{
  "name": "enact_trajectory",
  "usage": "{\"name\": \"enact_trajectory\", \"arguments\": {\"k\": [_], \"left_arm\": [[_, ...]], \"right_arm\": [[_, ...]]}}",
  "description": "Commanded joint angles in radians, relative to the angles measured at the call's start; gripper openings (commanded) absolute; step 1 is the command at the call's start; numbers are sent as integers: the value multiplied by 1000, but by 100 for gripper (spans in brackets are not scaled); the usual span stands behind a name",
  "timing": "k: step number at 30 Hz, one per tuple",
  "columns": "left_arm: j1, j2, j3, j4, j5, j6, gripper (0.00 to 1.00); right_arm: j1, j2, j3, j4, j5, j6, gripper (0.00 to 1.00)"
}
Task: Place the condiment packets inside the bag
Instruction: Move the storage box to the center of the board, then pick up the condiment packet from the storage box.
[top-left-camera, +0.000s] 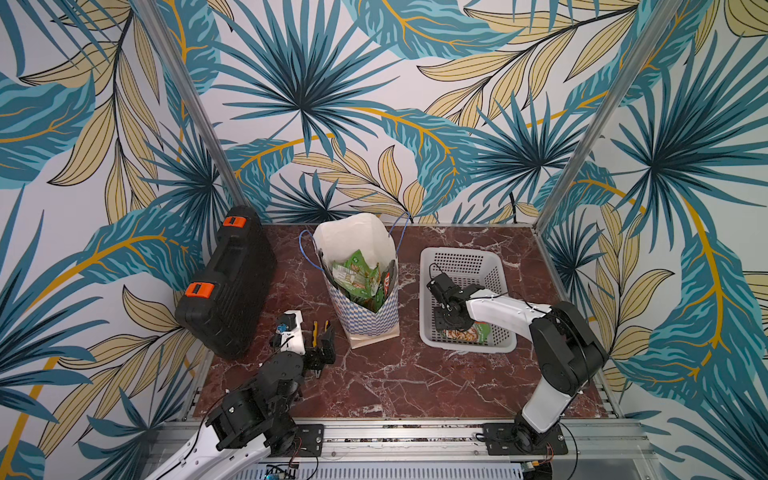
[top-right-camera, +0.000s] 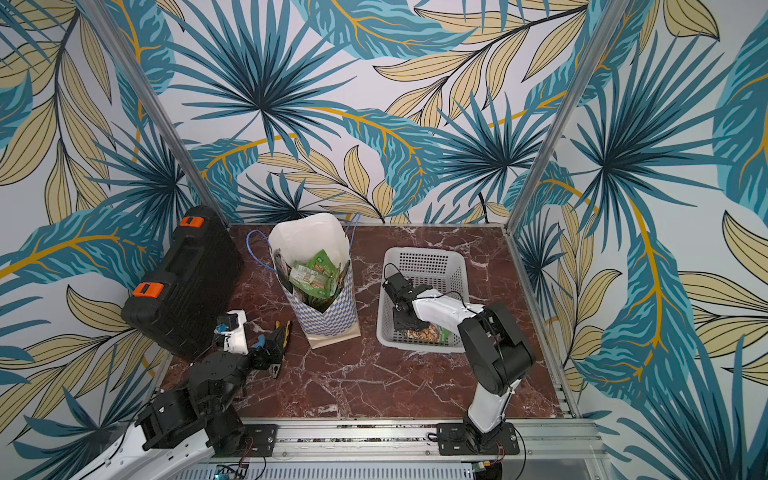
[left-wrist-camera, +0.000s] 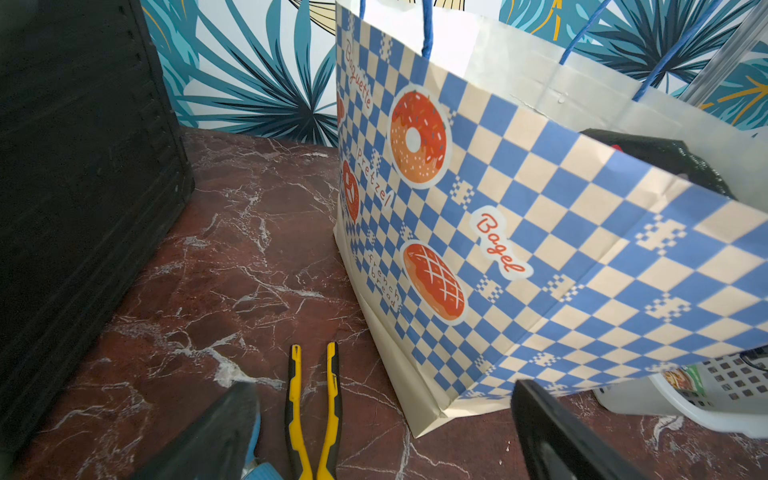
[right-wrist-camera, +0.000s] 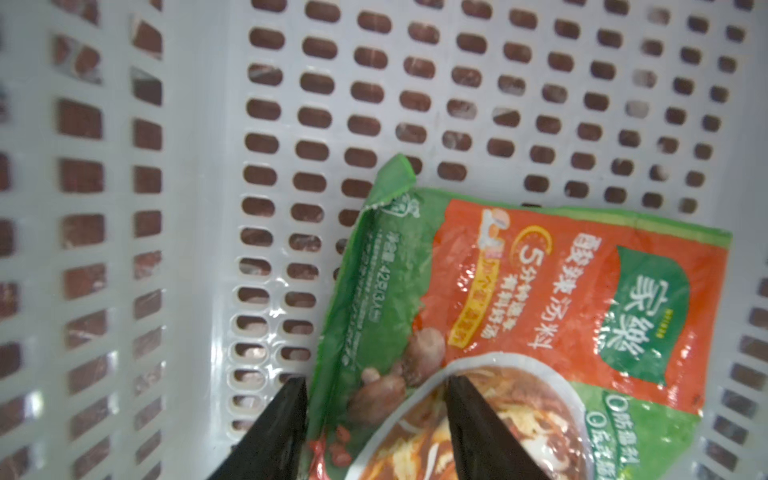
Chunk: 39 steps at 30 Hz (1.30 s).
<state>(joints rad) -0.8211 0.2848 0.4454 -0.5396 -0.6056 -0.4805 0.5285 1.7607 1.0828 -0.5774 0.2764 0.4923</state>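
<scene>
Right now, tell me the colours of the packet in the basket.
The packet is green with an orange-red panel; clearest in the right wrist view.

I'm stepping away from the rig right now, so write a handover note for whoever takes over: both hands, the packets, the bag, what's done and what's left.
Left hand: open, empty, low over the table beside the bag.
Right hand: open, down in the white basket, fingers either side of the green-orange packet edge; not gripped yet.
Done: several green packets and a dark packet sit in the bag.
Left: grip the basket packet, lift it and drop it in the bag. No other loose packet shows, though the arm hides part of the basket.
</scene>
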Motion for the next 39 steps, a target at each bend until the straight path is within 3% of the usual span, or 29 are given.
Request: {"name": "enact_trajectory", "arguments": {"k": [1,5,8,14,18,22,31,35,39], "left_arm": [[-1,-16,-14,1,5,0,100],[-2,-16,-13,0,4,0,100],[-1,-21,-14,-1,4,0,100],[-1,-24,-15,2,6,0,100],[-1,-24,-17,2,6,0,100],[-1,-24,-19,1,3,0,100],[-1,-24,-19,3,1,2,100],[-2,-23,-20,7,1,3,100],[-2,-24,-20,5,2,2,100]], "right_arm": [[-6,3,34,-39,60,-35,56],[-6,-60,24,-32,29,-52,56],[-8,-78,8,-26,27,-58,64],[-14,18,29,-54,22,-55,74],[-15,57,18,-24,-12,-46,74],[-15,73,17,-9,-28,-45,60],[-26,0,10,-2,-18,-62,13],[-27,-71,-9,18,-21,-66,1],[-27,-172,-42,54,-34,-78,0]]}}
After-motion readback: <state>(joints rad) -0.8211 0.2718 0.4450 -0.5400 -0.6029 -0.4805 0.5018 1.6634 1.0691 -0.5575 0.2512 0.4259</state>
